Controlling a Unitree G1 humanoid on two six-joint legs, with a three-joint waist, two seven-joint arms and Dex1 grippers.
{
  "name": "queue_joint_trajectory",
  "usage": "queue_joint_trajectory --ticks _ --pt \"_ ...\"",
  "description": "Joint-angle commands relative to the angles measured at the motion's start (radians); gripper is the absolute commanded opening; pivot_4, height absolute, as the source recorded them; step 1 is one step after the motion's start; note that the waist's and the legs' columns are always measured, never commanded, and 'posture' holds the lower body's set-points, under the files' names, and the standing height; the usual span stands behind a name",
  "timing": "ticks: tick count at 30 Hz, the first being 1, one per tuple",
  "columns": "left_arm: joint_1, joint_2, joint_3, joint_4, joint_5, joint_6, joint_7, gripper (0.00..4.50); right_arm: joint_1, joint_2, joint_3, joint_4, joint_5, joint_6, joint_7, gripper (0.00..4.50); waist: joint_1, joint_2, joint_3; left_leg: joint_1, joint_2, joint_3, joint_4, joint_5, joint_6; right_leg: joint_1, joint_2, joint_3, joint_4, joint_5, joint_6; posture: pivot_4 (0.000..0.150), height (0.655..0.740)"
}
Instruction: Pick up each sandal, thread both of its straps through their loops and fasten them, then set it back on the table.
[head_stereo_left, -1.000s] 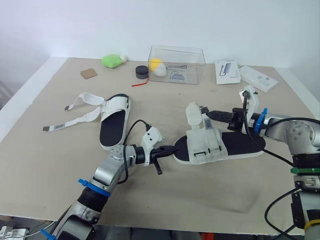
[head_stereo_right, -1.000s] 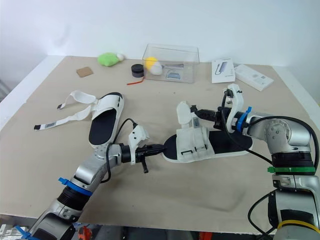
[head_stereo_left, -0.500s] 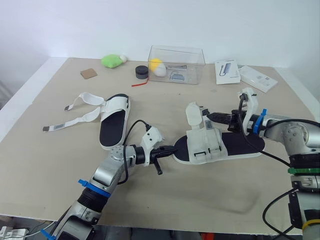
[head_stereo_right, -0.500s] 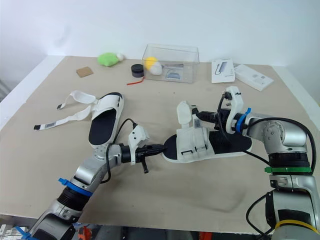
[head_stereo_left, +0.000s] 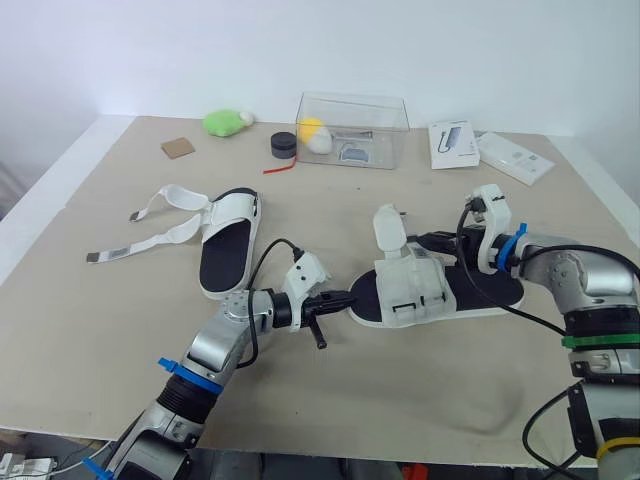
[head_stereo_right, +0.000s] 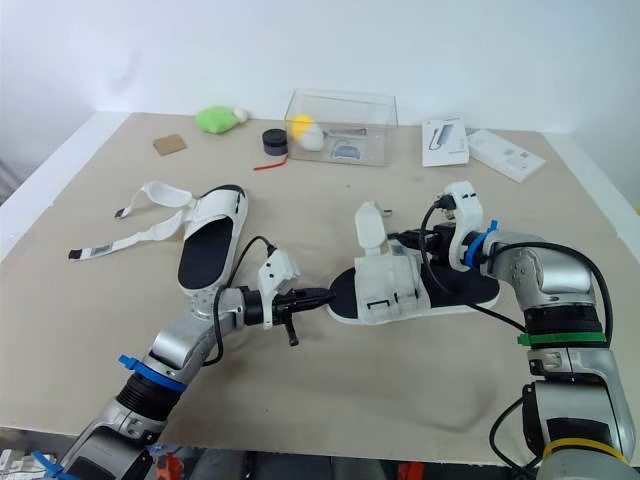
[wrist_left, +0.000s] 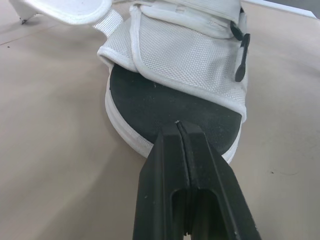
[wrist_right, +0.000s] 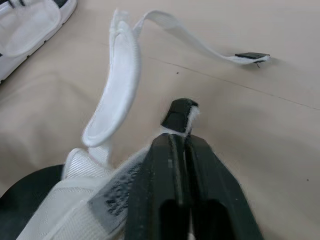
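Note:
The near sandal, white with a black footbed, lies flat mid-table with its front straps closed and one white flap standing up. My right gripper hovers over its middle, shut on a strap end whose black tip pokes out past the fingers. My left gripper is shut, its tips touching the toe rim of this sandal. The second sandal lies to the left with both straps loose on the table.
At the back stand a clear plastic box with small items, a black round cap, a green plush, a brown square and two white boxes.
My right wrist has moved a little left and down toward the sandal's straps, still holding the strap end. The left arm has stayed still.

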Motion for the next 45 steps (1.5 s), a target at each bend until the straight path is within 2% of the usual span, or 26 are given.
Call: queue_joint_trajectory --ticks 1,3,7,13,17,22,26,32,45 --pt "0.005 0.009 -0.001 0.022 0.017 0.01 0.007 0.0 -0.045 0.011 -0.048 0.045 -0.039 -0.015 -0.013 2.08 -0.001 0.0 0.0 0.0 0.0 0.0 0.0 0.0 0.0 -0.001 0.0 0.0 0.0 0.0 0.0 0.15 0.74" --pt "0.002 0.01 0.0 0.027 0.018 0.007 0.006 0.0 -0.055 0.02 -0.059 0.054 -0.041 -0.007 -0.013 2.63 0.0 0.0 0.0 0.0 0.0 0.0 -0.001 0.0 0.0 -0.001 0.0 0.0 0.0 0.0 0.0 0.15 0.74" --pt "-0.004 0.01 0.003 0.034 0.018 0.004 0.005 0.0 -0.079 0.039 -0.089 0.078 -0.042 0.017 -0.023 4.45 0.0 0.0 0.0 0.0 0.0 0.0 -0.002 0.0 0.0 -0.001 0.0 0.0 0.0 0.0 0.001 0.15 0.74" --pt "-0.011 0.008 0.005 0.043 0.019 -0.002 0.005 0.0 -0.217 0.113 -0.216 0.196 -0.017 0.059 -0.144 4.45 -0.002 0.001 0.0 -0.001 0.0 0.0 -0.002 0.0 0.001 -0.002 0.0 0.0 0.0 0.0 0.0 0.15 0.74" --pt "-0.01 0.006 0.005 0.044 0.02 -0.003 0.007 0.0 -0.326 0.179 -0.338 0.286 0.046 0.174 -0.255 4.45 -0.003 0.001 0.0 -0.001 0.0 0.0 -0.003 0.0 0.001 -0.002 0.0 0.0 0.0 0.0 0.0 0.15 0.74" --pt "-0.002 0.006 0.001 0.038 0.021 -0.003 0.008 0.0 -0.446 0.276 -0.516 0.437 0.113 0.322 -0.468 4.45 -0.003 0.001 0.0 -0.001 0.0 0.0 -0.005 0.001 0.001 -0.003 0.0 0.0 0.0 0.0 0.0 0.15 0.74" --pt "-0.002 0.004 0.002 0.038 0.023 -0.004 0.012 0.0 -0.498 0.315 -0.608 0.504 0.139 0.357 -0.585 4.45 -0.002 0.001 0.0 -0.001 0.0 0.0 -0.007 0.001 0.002 -0.004 0.001 0.0 0.0 0.0 0.0 0.15 0.74" --pt "0.004 0.005 0.004 0.03 0.024 -0.003 0.017 0.0 -0.516 0.346 -0.65 0.541 0.136 0.345 -0.675 4.45 -0.002 0.002 0.0 -0.007 0.0 0.0 -0.008 0.002 0.003 -0.01 0.001 0.0 0.0 0.002 0.004 0.15 0.74" --pt "-0.001 0.003 0.002 0.037 0.026 -0.009 0.018 0.0 -0.525 0.322 -0.671 0.493 0.149 0.456 -0.709 4.45 -0.003 0.002 0.0 -0.007 0.0 -0.001 -0.008 0.002 0.003 -0.011 0.001 0.0 0.0 0.003 0.004 0.15 0.74"
